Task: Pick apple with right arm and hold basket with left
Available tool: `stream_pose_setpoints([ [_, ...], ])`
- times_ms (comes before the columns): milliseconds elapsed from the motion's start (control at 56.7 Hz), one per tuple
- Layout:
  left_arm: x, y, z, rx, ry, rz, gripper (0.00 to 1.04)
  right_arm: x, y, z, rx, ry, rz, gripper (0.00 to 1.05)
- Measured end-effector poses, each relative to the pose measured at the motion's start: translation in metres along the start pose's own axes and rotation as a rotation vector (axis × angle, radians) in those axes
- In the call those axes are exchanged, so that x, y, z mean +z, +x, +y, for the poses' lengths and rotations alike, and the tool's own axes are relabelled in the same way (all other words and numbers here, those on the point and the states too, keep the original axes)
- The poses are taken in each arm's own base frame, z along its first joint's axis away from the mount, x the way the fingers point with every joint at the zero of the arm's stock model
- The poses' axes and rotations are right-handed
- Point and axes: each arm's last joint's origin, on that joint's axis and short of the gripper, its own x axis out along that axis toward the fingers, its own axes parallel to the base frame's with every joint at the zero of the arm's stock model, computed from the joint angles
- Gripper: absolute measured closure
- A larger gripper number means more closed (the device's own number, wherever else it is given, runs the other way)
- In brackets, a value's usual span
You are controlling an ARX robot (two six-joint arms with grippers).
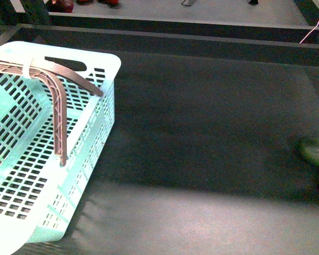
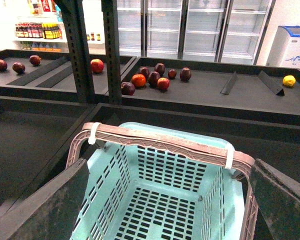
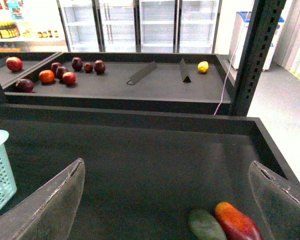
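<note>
Right tool spread wide and facing the apple; left tool spread above the basket.
The apple lies on the dark table just beside a flat green object, seemingly within reach. The basket's brown handle crosses the left tool's gap, not yet pinched. The front view shows neither arm, and there the apple is hard to make out.

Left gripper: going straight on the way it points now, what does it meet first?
The left gripper faces the basket; the brown handle crosses ahead of its open jaws, so probably that first, though depth is unclear.
</note>
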Motion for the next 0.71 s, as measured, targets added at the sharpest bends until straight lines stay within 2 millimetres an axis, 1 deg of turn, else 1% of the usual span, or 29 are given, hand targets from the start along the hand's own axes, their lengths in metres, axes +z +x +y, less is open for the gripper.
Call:
stream_pose_setpoints([
  [706,0.0000,0.0000,0.0000,0.000,0.000,0.000,0.07,0.0000,0.0000,0.0000,0.000,0.000,0.000,0.09],
])
